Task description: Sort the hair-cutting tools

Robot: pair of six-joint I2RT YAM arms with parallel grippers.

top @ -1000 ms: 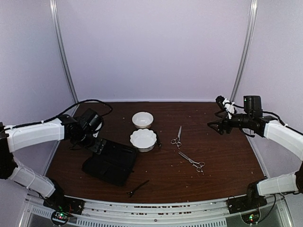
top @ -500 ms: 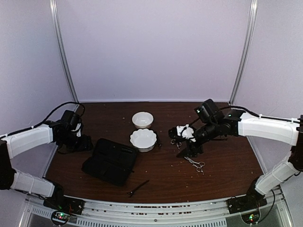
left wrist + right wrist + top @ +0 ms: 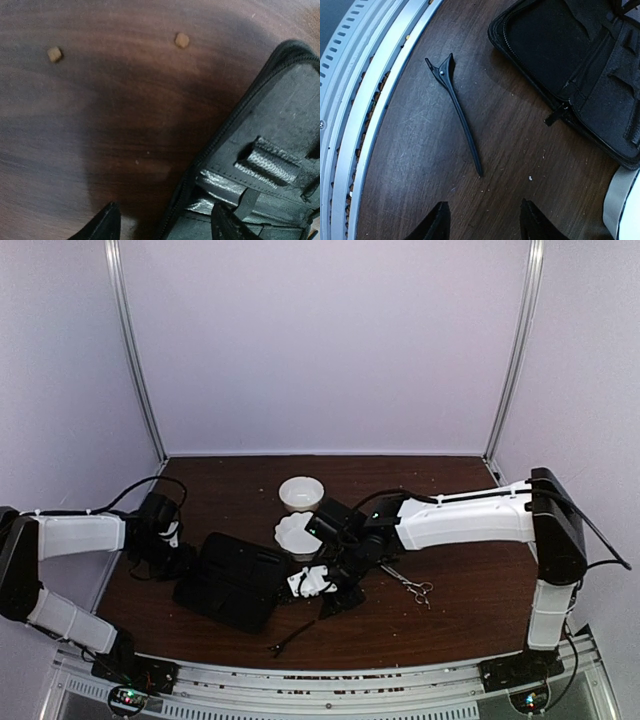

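Note:
A thin black stick-like clip [image 3: 455, 107] lies near the table's front edge, also visible from above [image 3: 291, 639]. My right gripper [image 3: 482, 222] hovers just behind the clip's thin end, open, with nothing between its fingers; from above it [image 3: 336, 600] sits at centre front. One pair of silver scissors [image 3: 410, 587] lies right of that arm. My left gripper [image 3: 165, 226] is open and low, its jaws standing either side of the zipper edge of the black case [image 3: 280, 125]; from above it [image 3: 180, 562] is at the case's left side.
The open black case [image 3: 235, 582] lies left of centre, its corner also in the right wrist view [image 3: 570, 65]. Two white bowls [image 3: 301, 492] [image 3: 293, 532] stand behind it, the nearer one partly covered by the right arm. A metal rail [image 3: 365, 115] borders the front edge.
The right arm swung from the far right across to centre front, above the black clip, its jaws narrowing. The left gripper drew back from the case top and lowered at its left edge.

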